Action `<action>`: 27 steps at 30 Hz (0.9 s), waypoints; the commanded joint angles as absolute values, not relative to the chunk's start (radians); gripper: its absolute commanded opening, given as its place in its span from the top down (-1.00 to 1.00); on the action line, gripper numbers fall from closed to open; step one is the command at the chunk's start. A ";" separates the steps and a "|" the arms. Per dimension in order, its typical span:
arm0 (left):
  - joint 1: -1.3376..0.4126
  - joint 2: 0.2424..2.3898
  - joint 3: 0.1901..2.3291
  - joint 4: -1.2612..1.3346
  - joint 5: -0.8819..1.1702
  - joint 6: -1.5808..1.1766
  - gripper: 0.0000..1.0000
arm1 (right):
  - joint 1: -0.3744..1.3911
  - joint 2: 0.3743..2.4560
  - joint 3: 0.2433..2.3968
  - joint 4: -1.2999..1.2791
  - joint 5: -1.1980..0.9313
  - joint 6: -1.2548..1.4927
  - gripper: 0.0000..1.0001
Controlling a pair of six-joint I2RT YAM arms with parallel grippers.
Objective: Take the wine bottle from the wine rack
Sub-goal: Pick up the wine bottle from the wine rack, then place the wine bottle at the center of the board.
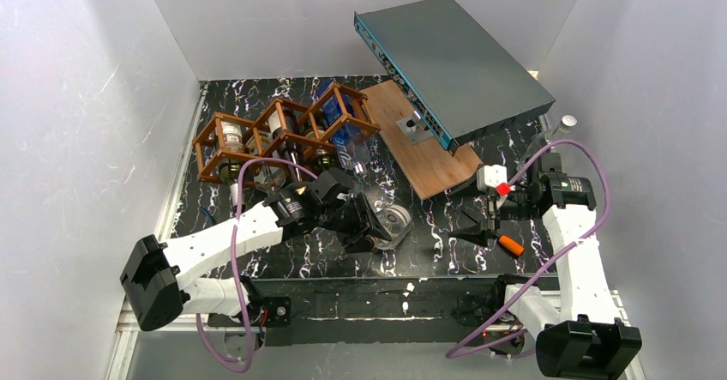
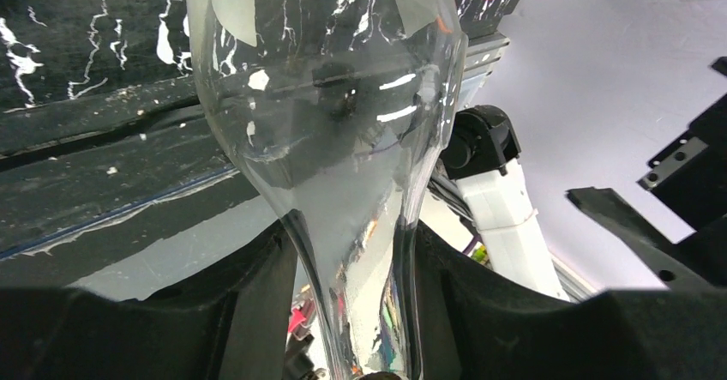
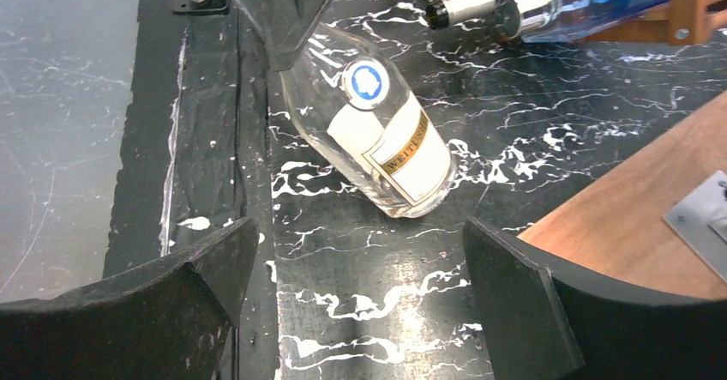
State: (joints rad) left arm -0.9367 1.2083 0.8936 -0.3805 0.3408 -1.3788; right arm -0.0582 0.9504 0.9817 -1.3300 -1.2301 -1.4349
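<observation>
The left gripper [image 2: 356, 311] clamps its black fingers on either side of the slim neck of the clear glass wine bottle [image 2: 334, 97]. The bottle slants base-down at the black, white-veined table [image 1: 429, 256], out of the reddish wooden lattice wine rack [image 1: 283, 135] and just in front of it. Only the right wrist view shows its cream label and round blue seal. The right gripper [image 3: 360, 260] gapes wide, holding nothing.

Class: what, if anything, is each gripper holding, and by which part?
The left gripper grips the clear wine bottle by its neck; the right gripper is open and holds nothing.
</observation>
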 commanded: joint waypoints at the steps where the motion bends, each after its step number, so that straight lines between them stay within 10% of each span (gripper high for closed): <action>1: -0.945 1.186 1.012 -0.275 0.412 -1.427 0.99 | -0.010 0.957 0.944 -1.280 -1.258 -1.467 -0.97; 27: -0.966 1.417 1.216 -0.298 0.490 -1.480 0.56 | 0.205 0.982 0.769 -0.910 -1.145 -1.372 -0.97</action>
State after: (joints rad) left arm -0.9588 1.4441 1.1164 -0.4198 0.4099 -1.4857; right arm 0.1928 0.9886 0.7830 -1.0260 -1.1763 -1.4441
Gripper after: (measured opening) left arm 0.444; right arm 0.984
